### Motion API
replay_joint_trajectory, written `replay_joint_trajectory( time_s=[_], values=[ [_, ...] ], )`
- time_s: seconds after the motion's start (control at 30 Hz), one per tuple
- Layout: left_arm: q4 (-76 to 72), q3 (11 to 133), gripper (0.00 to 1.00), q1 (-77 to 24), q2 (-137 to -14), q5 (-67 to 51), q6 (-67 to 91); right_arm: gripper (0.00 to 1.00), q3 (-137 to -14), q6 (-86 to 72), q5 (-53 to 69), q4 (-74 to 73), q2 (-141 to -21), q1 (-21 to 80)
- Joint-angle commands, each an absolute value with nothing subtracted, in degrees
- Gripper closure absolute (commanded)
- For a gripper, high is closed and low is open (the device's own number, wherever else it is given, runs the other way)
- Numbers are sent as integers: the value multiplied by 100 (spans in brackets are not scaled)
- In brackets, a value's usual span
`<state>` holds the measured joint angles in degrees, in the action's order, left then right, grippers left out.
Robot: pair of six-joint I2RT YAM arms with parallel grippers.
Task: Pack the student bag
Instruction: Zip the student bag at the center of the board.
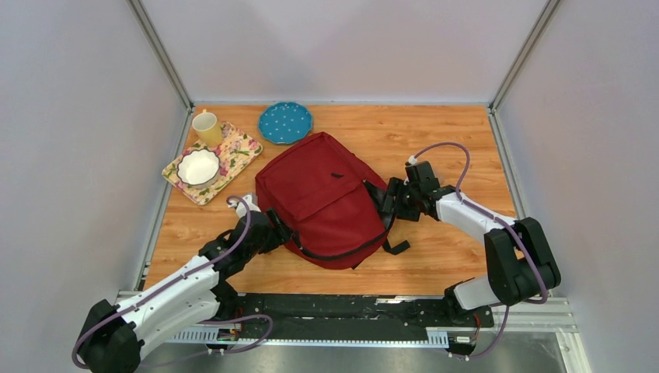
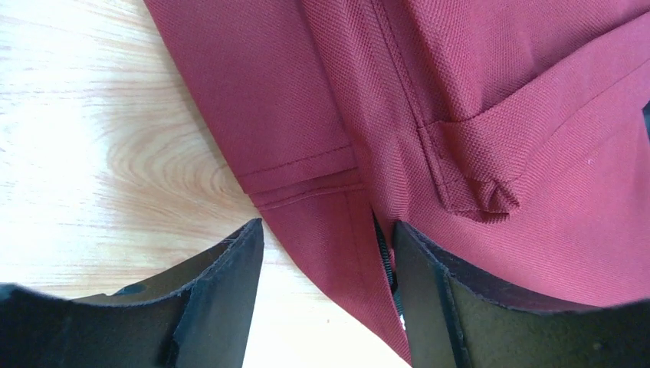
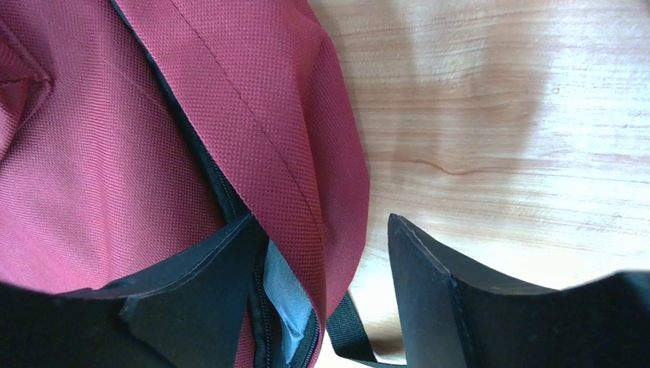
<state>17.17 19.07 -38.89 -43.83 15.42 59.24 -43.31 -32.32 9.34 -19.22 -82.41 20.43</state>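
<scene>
The black mounting rail (image 1: 342, 307) runs along the near edge of the wood-grain tabletop (image 1: 451, 132), boxed in by plain grey walls (image 1: 342, 47). The dark red student bag (image 1: 322, 194) lies flat mid-tabletop, front pocket upward. The left end effector (image 2: 329, 230) and right end effector (image 3: 322, 222) stand open, each straddling a bag edge.

The student bag (image 1: 322, 198) lay centred on the table (image 1: 435, 140), plate (image 1: 285, 122) behind it, tray (image 1: 241, 148) at far left holding bowl (image 1: 198, 167) and, seemingly, cup (image 1: 207, 128).
</scene>
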Motion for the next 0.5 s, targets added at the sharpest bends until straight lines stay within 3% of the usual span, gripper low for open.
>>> replay_joint_trajectory(
  time_s=[0.0,0.07,0.1,0.17,0.2,0.27,0.33,0.37,0.43,0.47],
  values=[
    [1284,1697,33,-3771,-4430,1222,6108,40,-4447,-3155,984,-1705,-8173,2022],
    [1082,1600,36,-3753,-4465,1213,6143,48,-4544,-3112,1037,-1723,-8279,2022],
    [985,1521,37,-3744,-4526,1195,6126,59,-4579,-3094,1055,-1749,-8314,2021],
    [730,1459,42,-3718,-4623,1152,6082,69,-4632,-3076,1160,-1758,-8297,2030],
    [634,1415,44,-3692,-4727,1056,6039,82,-4641,-3067,1204,-1767,-8245,2030],
    [379,1424,55,-3683,-4842,967,5959,96,-4615,-3076,1370,-1767,-8157,2048],
    [352,1520,64,-3674,-4992,940,5863,100,-4588,-3102,1380,-1880,-7946,2118],
    [352,1547,75,-3665,-5036,940,5828,100,-4588,-3120,1319,-1942,-7867,2179],
    [378,1643,85,-3656,-5071,958,5713,100,-4623,-3155,1004,-2266,-7621,2354],
    [421,1687,98,-3648,-5071,975,5669,100,-4658,-3164,802,-2442,-7551,2425]
  ],
)
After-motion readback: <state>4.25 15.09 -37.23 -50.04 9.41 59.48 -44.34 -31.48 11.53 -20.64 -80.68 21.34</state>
